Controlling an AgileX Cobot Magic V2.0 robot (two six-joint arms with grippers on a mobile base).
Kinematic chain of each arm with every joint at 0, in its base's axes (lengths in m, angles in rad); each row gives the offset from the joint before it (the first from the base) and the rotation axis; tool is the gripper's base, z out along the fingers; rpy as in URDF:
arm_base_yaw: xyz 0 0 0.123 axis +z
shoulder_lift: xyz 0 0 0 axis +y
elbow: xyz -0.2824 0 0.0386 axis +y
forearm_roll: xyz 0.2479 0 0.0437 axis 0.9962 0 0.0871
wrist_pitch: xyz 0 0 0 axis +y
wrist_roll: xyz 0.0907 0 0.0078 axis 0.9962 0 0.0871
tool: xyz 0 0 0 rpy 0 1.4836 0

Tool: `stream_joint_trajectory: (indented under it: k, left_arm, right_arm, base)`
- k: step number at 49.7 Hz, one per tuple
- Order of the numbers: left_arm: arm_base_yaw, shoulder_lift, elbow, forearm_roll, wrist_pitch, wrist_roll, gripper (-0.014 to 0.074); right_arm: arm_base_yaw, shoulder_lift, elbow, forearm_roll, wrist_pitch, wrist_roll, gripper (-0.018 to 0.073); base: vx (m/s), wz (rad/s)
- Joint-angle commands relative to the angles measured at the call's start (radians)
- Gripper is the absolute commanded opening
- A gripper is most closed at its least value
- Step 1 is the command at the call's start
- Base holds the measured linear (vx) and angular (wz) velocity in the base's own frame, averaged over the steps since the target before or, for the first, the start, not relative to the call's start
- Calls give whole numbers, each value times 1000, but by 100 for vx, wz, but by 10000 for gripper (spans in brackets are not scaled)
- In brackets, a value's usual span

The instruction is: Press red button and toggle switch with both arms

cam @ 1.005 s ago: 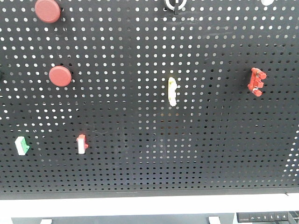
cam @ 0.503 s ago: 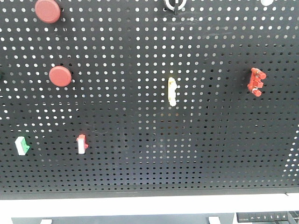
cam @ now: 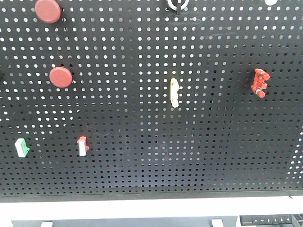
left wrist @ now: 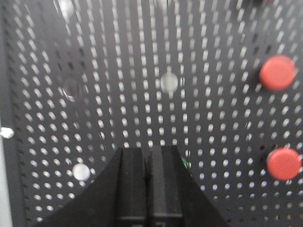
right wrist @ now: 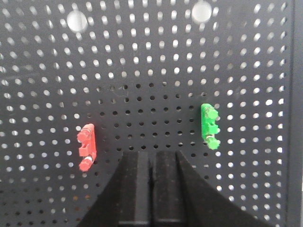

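Two round red buttons sit on the black pegboard at upper left in the front view; both show at the right of the left wrist view. A red toggle switch is at the right of the board and shows in the right wrist view. My left gripper is shut and empty, short of the board, left of the buttons. My right gripper is shut and empty, between the red switch and a green switch. Neither arm shows in the front view.
A yellow-white switch is at board centre. A red-white rocker and a green-white rocker are at lower left. A small green part peeks beside the left fingers. The board's white bottom edge runs below.
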Motion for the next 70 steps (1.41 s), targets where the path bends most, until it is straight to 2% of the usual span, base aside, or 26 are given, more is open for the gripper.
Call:
stream_joint_trajectory:
  k: [1, 7, 13, 18, 24, 32, 50, 58, 70]
  left_arm:
    - [-34, 42, -47, -4, -155, -9, 1]
    - [-109, 106, -113, 10, -147, -9, 1]
    - [-212, 203, -224, 72, -122, -9, 1]
    - [-275, 291, -317, 66, -111, -10, 1]
    - [-322, 395, -421, 66, -74, -28, 1]
    - [-347, 523, -540, 66, -65, -28, 1]
    - [-347, 709, -700, 66, -67, -28, 1]
    - [-347, 701, -699, 66, -42, -28, 1]
    - [-368, 570, -699, 67, 58, -26, 1]
  right_arm:
    - [-8, 11, -33, -12, -147, -6, -3]
    - [-8, 13, -33, -12, -190, -6, -3]
    - [-8, 13, -33, -12, -199, -6, -3]
    - [-8, 13, -33, -12, -199, -6, -3]
    - [-8, 13, -33, -12, -199, -6, -3]
    - [-8, 13, -33, -12, -198, -6, -3]
    - [-8, 13, -33, -12, -198, -6, -3]
    - [-8, 13, -33, -12, -198, -6, -3]
    - [-8, 13, -33, -11, -199, -2, -3]
  base:
    - [0, 0]
    - [0, 0]
    - [0, 0]
    - [0, 0]
    - [0, 0]
    - [0, 0]
    - [0, 0]
    - [0, 1]
    - [0, 1]
